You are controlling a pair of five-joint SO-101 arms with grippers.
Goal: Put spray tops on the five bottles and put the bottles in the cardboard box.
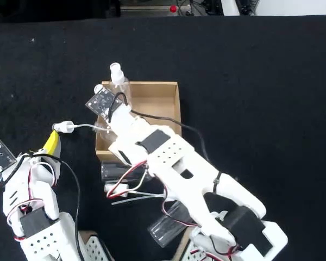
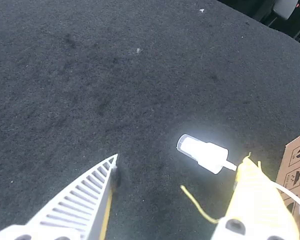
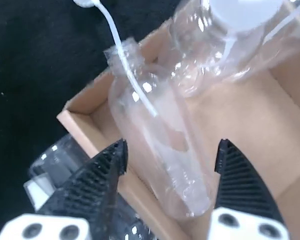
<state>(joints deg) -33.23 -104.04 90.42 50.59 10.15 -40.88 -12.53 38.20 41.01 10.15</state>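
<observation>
Over the cardboard box [image 1: 152,84], my right gripper [image 3: 172,145] gapes astride the bottle [image 3: 155,125], left gripper [image 2: 180,159] released too; unheld, the spray top [image 2: 202,153] could slide out.

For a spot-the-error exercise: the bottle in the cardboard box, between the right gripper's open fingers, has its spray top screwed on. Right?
No. In the right wrist view the bottle has a bare neck; only the tube of the spray top enters it. The cardboard box and the open right gripper stand.

Left arm [image 1: 42,243] and right arm [image 1: 180,159] extend forward, fingers [image 3: 97,176] of both spread apart.
</observation>
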